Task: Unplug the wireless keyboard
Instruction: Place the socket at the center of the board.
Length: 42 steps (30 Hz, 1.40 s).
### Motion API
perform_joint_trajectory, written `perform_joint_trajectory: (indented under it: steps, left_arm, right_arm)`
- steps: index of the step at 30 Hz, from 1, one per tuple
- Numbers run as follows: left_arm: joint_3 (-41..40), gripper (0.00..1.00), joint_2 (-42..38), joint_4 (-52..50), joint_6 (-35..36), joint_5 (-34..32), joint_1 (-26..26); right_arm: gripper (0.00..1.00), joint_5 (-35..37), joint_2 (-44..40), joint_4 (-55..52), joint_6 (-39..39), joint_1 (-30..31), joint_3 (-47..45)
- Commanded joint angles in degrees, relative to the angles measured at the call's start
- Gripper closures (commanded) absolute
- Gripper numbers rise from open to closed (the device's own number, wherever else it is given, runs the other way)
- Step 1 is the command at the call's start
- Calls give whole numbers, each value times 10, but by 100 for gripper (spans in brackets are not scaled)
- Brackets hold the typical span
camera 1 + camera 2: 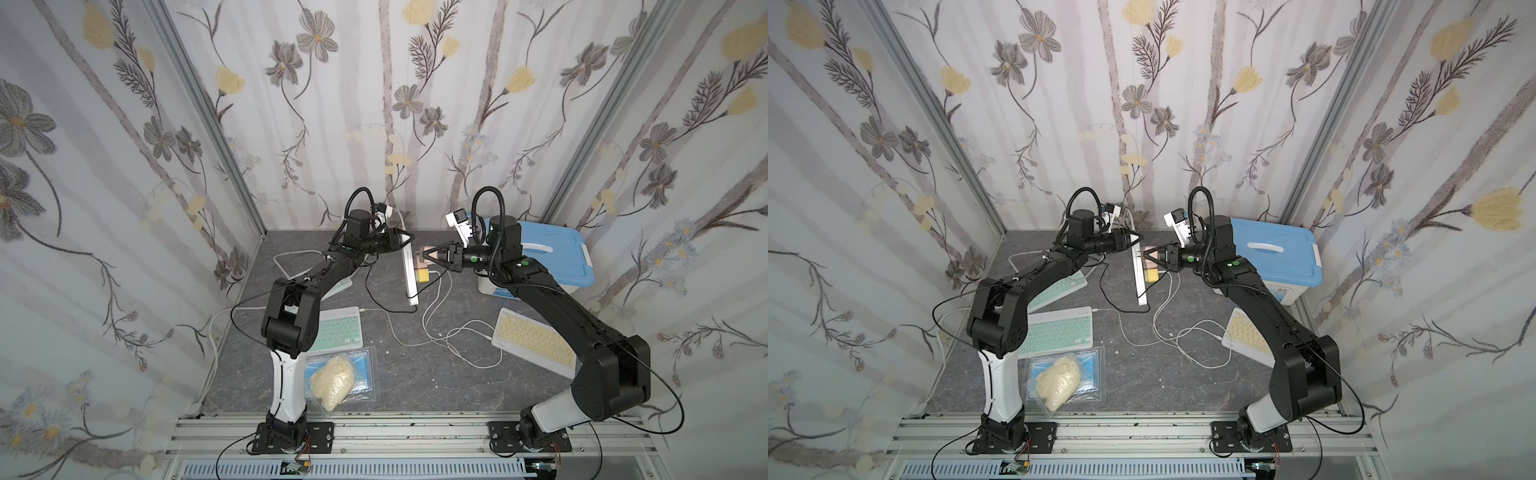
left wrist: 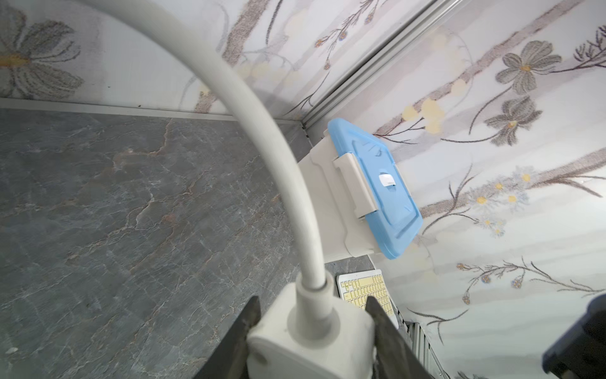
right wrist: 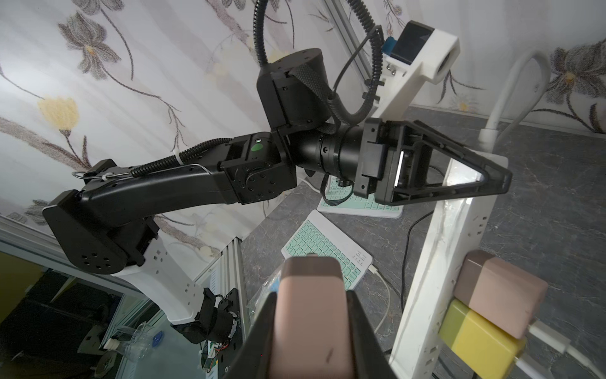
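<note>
We note dark grey marbled tabletop (image 1: 415,374), floral-print walls (image 1: 374,104) on three sides, aluminium rail (image 1: 415,432) along near edge. Left gripper (image 2: 311,302) clamps far end of white power strip (image 1: 411,278), turned on its side, centre far. Right gripper (image 3: 311,295) grips pink adapter (image 3: 310,315) just beside strip. Mint keyboard (image 1: 338,330) near left, yellow keyboard (image 1: 532,338) near right; we cannot tell which adapter serves. Blue-lidded box (image 1: 552,249) far right.
</note>
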Motion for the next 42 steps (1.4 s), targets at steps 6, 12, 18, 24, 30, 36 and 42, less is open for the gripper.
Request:
perform_joint_trajectory:
  steps: [6, 12, 18, 24, 30, 36, 42]
  left_arm:
    - [49, 100, 79, 58, -73, -49, 0]
    - [102, 100, 145, 48, -93, -62, -3]
    - [165, 100, 202, -40, -84, -98, -3]
    - [190, 100, 233, -71, -92, -115, -3]
    - [215, 100, 263, -101, -104, -117, -3]
    - [277, 82, 296, -155, -118, -120, -2]
    - [291, 43, 306, -176, -125, -126, -3]
  right_arm:
    - [100, 10, 4, 26, 1, 23, -16]
    - [100, 18, 13, 34, 5, 35, -24]
    - [100, 31, 12, 8, -19, 34, -31]
    - [100, 32, 11, 4, -25, 28, -45]
    - [100, 32, 18, 7, -25, 27, -47]
    - [100, 30, 25, 7, -24, 27, -47]
    - [100, 31, 23, 7, -27, 25, -54]
